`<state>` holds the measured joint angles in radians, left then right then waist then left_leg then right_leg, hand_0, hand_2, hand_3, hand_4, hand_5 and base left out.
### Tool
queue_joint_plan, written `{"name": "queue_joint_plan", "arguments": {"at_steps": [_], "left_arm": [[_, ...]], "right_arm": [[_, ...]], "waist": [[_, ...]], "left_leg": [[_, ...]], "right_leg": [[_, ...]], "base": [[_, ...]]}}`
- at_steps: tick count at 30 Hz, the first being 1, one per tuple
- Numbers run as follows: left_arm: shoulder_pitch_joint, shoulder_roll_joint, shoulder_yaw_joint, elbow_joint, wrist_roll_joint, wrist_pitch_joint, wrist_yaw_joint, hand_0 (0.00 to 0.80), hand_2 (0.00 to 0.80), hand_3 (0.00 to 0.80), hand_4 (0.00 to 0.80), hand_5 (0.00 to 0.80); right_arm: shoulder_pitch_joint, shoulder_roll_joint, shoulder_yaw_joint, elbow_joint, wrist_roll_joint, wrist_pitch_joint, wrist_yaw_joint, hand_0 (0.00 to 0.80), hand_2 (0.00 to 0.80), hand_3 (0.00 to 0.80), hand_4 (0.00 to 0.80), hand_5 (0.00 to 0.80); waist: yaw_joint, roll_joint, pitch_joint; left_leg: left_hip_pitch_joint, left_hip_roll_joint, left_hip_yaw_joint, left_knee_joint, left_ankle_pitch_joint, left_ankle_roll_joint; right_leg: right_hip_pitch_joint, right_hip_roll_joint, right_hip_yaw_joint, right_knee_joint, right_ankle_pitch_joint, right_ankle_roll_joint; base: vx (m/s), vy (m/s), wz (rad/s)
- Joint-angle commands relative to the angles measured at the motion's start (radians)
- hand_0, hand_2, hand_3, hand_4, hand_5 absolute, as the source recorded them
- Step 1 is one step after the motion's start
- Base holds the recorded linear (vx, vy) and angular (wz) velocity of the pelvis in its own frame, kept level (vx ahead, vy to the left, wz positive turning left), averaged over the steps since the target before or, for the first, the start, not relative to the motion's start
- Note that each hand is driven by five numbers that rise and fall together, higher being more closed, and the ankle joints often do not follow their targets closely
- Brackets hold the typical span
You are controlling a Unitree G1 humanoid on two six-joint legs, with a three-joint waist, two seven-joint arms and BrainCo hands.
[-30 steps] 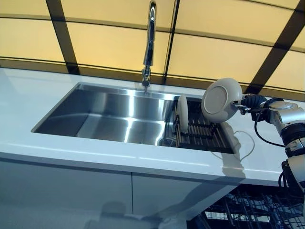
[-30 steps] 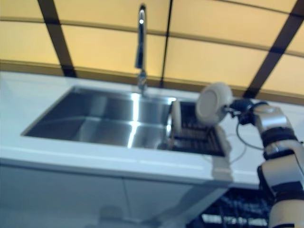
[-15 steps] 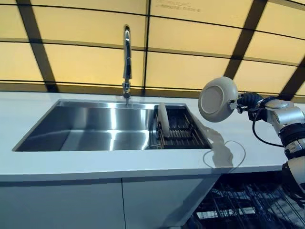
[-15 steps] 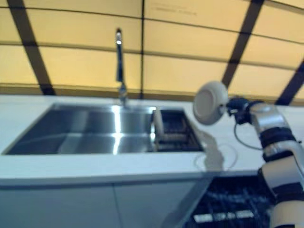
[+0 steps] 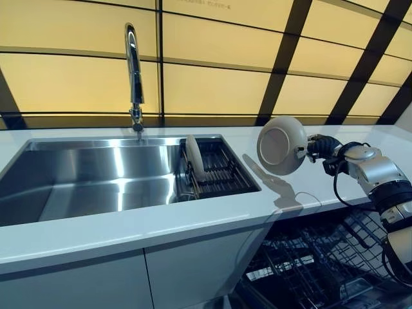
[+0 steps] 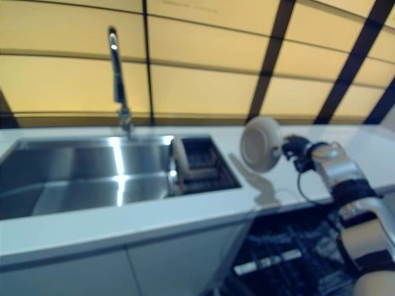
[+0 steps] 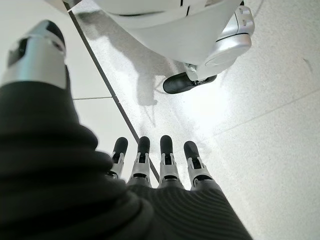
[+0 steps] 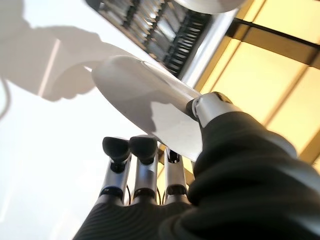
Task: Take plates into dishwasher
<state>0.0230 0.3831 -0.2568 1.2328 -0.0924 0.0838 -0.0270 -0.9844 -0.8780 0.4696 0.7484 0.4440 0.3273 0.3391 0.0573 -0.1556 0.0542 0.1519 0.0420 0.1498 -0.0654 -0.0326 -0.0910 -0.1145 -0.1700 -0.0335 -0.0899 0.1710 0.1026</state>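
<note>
— Amber wall panels [image 5: 212, 90] back a white counter [image 5: 129, 225] in the eye views; any writing?

— None readable. At 9 o'clock sits the sink [image 5: 84, 177], faucet [image 5: 133, 71] behind, a second plate [image 5: 195, 158] upright in its rack [image 5: 219, 170]. At 3 o'clock the right hand [image 5: 318, 147] holds a plate [image 5: 281, 145] on edge above the counter. At 5 o'clock the dishwasher rack [image 5: 309, 264] stands open.

— Left wrist view?

— The left hand [image 7: 155, 160], fingers straight and empty, over floor [image 7: 270, 125].

— Right wrist view?

— Thumb and fingers [image 8: 135, 150] pinch the plate's rim.
</note>
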Motion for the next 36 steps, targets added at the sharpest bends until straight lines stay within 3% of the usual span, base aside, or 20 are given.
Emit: {"name": "queue_joint_plan", "arguments": {"at_steps": [1, 8, 18, 36], "left_arm": [[-0.076, 0.015, 0.000, 0.013, -0.001, -0.001, 0.024, 0.000, 0.000, 0.000, 0.000, 0.000], [-0.092, 0.009, 0.004, 0.009, 0.016, -0.013, 0.014, 0.000, 0.000, 0.000, 0.000, 0.000], [-0.085, 0.021, 0.029, 0.028, 0.031, -0.028, 0.016, 0.000, 0.000, 0.000, 0.000, 0.000], [-0.083, 0.046, 0.046, 0.034, 0.028, -0.037, 0.008, 0.000, 0.000, 0.000, 0.000, 0.000]], "right_arm": [[-0.100, -0.118, -0.024, -0.039, 0.043, -0.085, -0.001, 0.800, 0.800, 0.800, 0.800, 0.800], [-0.055, -0.167, -0.047, -0.104, 0.072, -0.039, 0.033, 0.800, 0.800, 0.800, 0.800, 0.800], [0.020, -0.213, -0.088, -0.147, 0.051, -0.040, 0.074, 0.800, 0.800, 0.800, 0.800, 0.800], [0.071, -0.377, -0.138, -0.088, 0.024, -0.012, 0.113, 0.800, 0.800, 0.800, 0.800, 0.800]], "waist": [[0.023, 0.037, 0.060], [-0.004, 0.032, 0.070], [-0.042, 0.029, 0.064], [-0.088, 0.009, 0.070]], "left_leg": [[-0.087, -0.009, -0.057, -0.014, 0.055, 0.067], [-0.077, -0.014, -0.066, -0.022, 0.047, 0.067], [-0.062, -0.014, -0.054, -0.022, 0.041, 0.069], [-0.055, 0.006, -0.023, -0.021, 0.043, 0.067]], "right_leg": [[0.132, 0.024, -0.078, 0.059, -0.043, 0.033], [0.146, 0.035, -0.066, 0.042, -0.049, 0.024], [0.150, 0.050, -0.035, 0.040, -0.056, 0.020], [0.137, 0.072, 0.016, 0.042, -0.049, 0.030]], "base": [[-0.133, -0.065, -0.25], [-0.052, -0.026, -0.18], [-0.020, 0.005, -0.08], [-0.005, -0.005, -0.11]]}}
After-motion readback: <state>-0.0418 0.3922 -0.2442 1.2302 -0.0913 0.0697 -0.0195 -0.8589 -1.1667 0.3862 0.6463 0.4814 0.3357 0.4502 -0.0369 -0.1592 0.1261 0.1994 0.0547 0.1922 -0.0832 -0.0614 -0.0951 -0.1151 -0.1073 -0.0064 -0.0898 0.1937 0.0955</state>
